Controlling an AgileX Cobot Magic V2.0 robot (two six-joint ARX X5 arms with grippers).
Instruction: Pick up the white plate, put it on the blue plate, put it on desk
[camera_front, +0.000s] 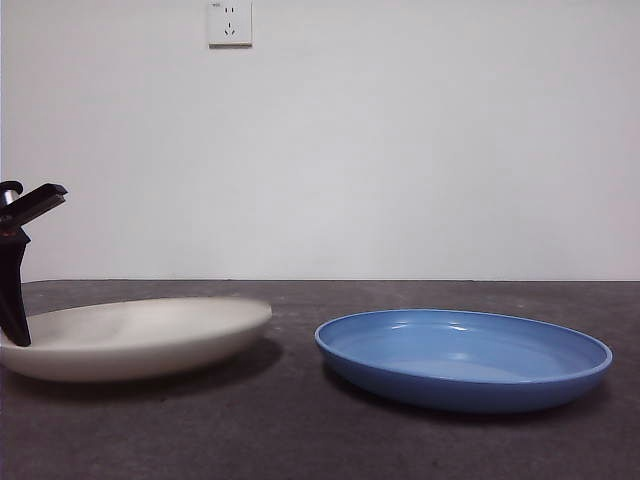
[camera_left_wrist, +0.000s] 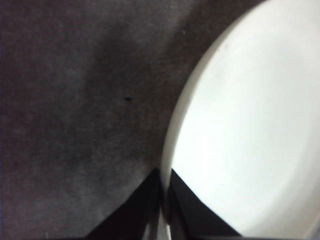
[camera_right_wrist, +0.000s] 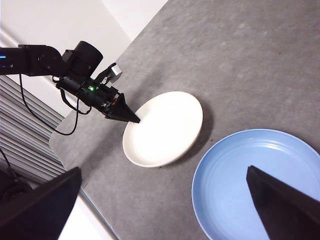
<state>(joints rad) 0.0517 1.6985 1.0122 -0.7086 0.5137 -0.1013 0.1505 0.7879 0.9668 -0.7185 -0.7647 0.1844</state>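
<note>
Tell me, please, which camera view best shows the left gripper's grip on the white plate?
The left wrist view: the left gripper pinches the white plate rim. The front view shows it sideways; the right wrist view from afar.

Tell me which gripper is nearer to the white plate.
Left. The left gripper is closed on the rim of the white plate, one side lifted off the desk. The right gripper hangs open high above, over the blue plate.

Round cream-white plate (camera_front: 140, 335): smooth, matt finish. Round medium-blue plate (camera_front: 463, 357): smooth, glossy, highlights on the inner rim. Dark grey-brown desk (camera_front: 300, 430): rough, speckled, matt.
</note>
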